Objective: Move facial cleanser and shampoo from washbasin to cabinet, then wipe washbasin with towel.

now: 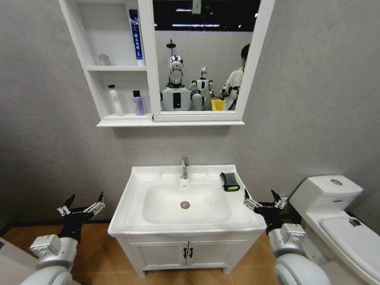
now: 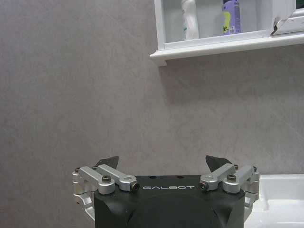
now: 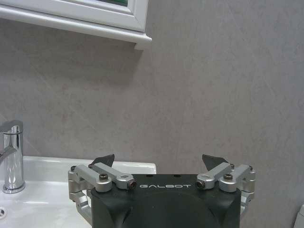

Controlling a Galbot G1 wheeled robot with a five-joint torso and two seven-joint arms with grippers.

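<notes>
The facial cleanser, a slim white bottle, and the shampoo, a small purple bottle with a black cap, stand side by side in the lowest compartment of the cabinet. Both also appear in the left wrist view, the facial cleanser beside the shampoo. The towel, black with a yellow-green edge, lies folded on the right rim of the washbasin. My left gripper is open, low at the washbasin's left. My right gripper is open, low beside the washbasin's right front corner.
A chrome tap stands behind the bowl, with a round drain in it. A tall blue-and-white tube stands in the cabinet's top compartment. A white toilet sits at the right. A two-door cupboard is under the washbasin.
</notes>
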